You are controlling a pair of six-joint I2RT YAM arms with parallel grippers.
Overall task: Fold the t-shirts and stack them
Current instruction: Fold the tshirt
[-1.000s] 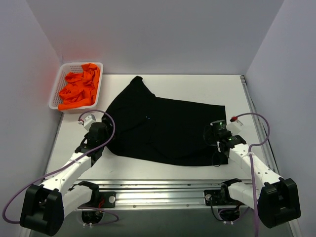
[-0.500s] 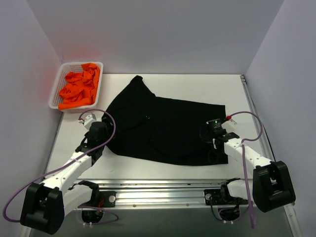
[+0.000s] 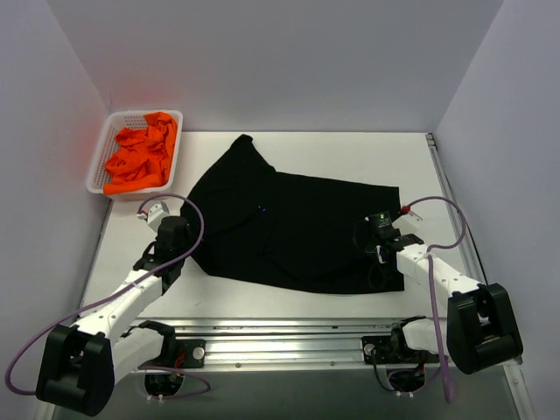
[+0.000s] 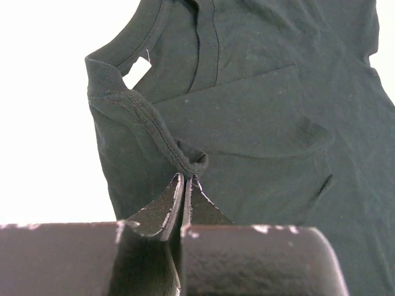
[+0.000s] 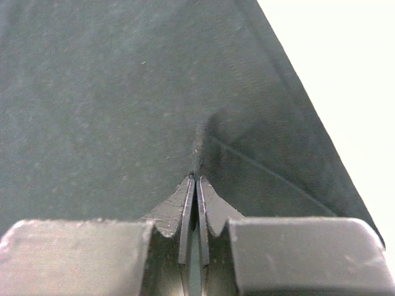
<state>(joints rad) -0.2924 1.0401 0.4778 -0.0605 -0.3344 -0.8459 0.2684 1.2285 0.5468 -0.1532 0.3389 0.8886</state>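
White table [image 3: 350,153], black t-shirt [image 3: 289,232] spread across its middle. We have both pincers fully closed on cloth: left gripper [image 4: 185,179] on a pucker by the collar, right gripper [image 5: 196,179] near the side edge. Lift both evenly, keep it taut.

Watching from my remote station, I can read no lettering, brand or number in any of the three views. The black t-shirt [image 3: 297,236] carries one tiny light-blue mark [image 3: 262,208] on its left half. From the overhead camera it is too small for me to make out as a word or a logo. In the left wrist view a small white patch [image 4: 141,69] shows at the shirt's collar. I cannot tell whether it is a sewn-in label, and I see no print on it.
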